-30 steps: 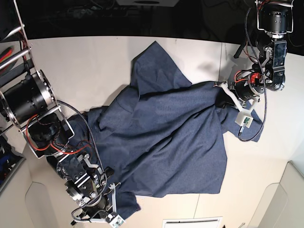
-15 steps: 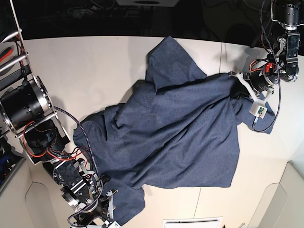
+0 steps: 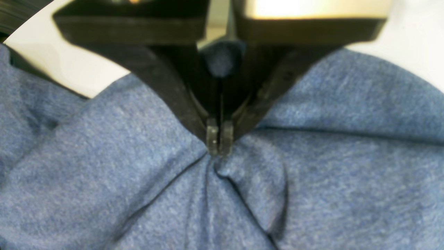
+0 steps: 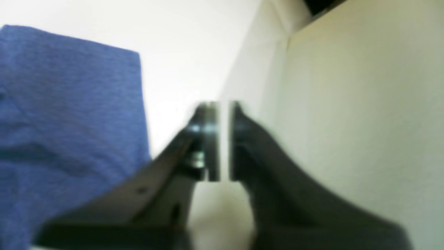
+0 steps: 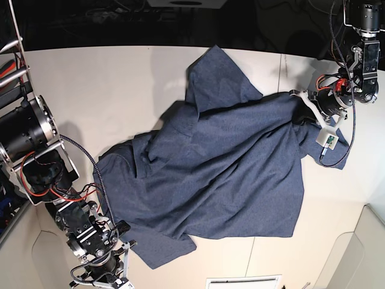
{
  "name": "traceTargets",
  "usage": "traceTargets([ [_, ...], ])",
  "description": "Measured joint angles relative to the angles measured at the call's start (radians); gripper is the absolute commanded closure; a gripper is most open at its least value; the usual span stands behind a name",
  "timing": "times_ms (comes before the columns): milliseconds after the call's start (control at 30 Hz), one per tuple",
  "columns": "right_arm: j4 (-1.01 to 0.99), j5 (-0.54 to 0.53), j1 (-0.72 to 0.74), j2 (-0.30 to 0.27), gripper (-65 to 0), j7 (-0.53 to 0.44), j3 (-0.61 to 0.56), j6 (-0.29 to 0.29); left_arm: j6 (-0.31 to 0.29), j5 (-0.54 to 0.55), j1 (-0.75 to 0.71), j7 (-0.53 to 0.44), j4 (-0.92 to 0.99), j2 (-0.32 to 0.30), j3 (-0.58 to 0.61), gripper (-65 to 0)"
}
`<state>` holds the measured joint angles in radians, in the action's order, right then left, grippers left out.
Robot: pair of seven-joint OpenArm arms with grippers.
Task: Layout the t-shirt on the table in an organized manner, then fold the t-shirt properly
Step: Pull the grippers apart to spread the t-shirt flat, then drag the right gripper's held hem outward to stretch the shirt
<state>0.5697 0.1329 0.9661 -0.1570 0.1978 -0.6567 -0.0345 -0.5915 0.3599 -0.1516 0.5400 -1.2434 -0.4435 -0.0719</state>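
Spread crumpled across the middle of the broad white tabletop (image 5: 120, 90): the large heathered slate-blue cotton t-shirt (image 5: 222, 174), plain side up with no lettering showing, one pointed flap reaching toward 12 o'clock, a loose tail at 7 o'clock, the bulk sagging toward 5 o'clock. Soft, light and limp by the look of the deep wrinkles; likely to drape and drag rather than slide as one piece, and unlikely to tear or slip from a firm pinch. Pinched at the 3 o'clock edge by the black left gripper (image 3: 218, 139), jaws pressed together on a gathered tuck of cloth, pleats radiating from the bite, a small wad visible between the fingers higher up. Off the cloth, at about 7 o'clock in the base view: the dark right gripper (image 4: 222, 139), jaws drawn nearly together with only a thin slit of light between them and nothing held, a straight edge of shirt lying just to its side over bare table. Best holds, judging from the lie: hems, sleeve ends or shoulder corners, taken thinly so only one layer comes up. Plenty of bare table from 9 to 12 o'clock for pulling flat; tighter toward 3 o'clock, where the cloth nears the table edge and a trailing black cable (image 5: 346, 141), and toward 5 and 7 o'clock, where raised white corner panels (image 5: 373, 241) hem in the arms.
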Motion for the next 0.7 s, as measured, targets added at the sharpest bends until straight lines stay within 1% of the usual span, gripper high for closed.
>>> traceTargets([
  [167, 0.083, -0.051, -0.097, 0.002, 0.0, 0.077, 0.007, -0.003, 0.003, 0.001, -0.003, 0.001, -0.009, 0.0, 0.0, 0.0],
  [367, 0.36, -0.048, -0.297, -0.004, 0.0, 0.185, 0.008, -0.001, 0.01, 0.006, -0.005, 0.008, -0.014, 0.001, 0.0, 0.0],
  [400, 0.414, -0.043, -0.329, -0.009, 0.0, 0.204, 0.008, 0.012, 0.011, 0.009, -0.006, 0.008, -0.014, 0.002, 0.0, 0.0],
  [433, 0.471, -0.037, -0.359, -0.014, 0.0, 0.232, 0.007, 0.037, 0.011, 0.009, -0.006, 0.008, -0.014, 0.003, -0.001, 0.0],
  [467, 0.525, -0.034, -0.382, -0.023, -3.0, 0.266, 0.006, 0.061, 0.011, 0.009, -0.005, 0.008, -0.014, 0.003, -0.001, 0.0],
  [500, 0.573, -0.035, -0.4, -0.032, -12.0, 0.311, 0.006, 0.08, 0.01, 0.009, -0.004, 0.008, -0.014, 0.003, -0.001, 0.0],
  [533, 0.617, -0.032, -0.412, -0.045, -19.1, 0.363, 0.006, 0.098, 0.01, 0.009, -0.004, 0.008, -0.014, 0.003, -0.001, 0.0],
  [567, 0.651, -0.035, -0.418, -0.061, -21.0, 0.406, 0.006, 0.121, 0.01, 0.009, -0.004, 0.008, -0.014, 0.003, -0.001, 0.0],
  [600, 0.677, -0.044, -0.418, -0.077, -21.0, 0.453, 0.006, 0.146, 0.011, 0.009, -0.004, 0.009, -0.014, 0.003, -0.001, 0.0],
  [633, 0.69, -0.08, -0.417, -0.094, -20.8, 0.488, 0.006, 0.163, 0.011, 0.009, -0.004, 0.008, -0.014, 0.003, -0.001, 0.0],
  [667, 0.69, -0.121, -0.417, -0.108, -20.8, 0.497, 0.014, 0.186, 0.011, 0.009, -0.004, 0.008, -0.014, 0.003, -0.001, 0.0],
  [700, 0.685, -0.168, -0.417, -0.122, -20.8, 0.519, 0.03, 0.222, 0.011, 0.009, -0.004, 0.009, -0.014, 0.003, -0.001, 0.0],
])
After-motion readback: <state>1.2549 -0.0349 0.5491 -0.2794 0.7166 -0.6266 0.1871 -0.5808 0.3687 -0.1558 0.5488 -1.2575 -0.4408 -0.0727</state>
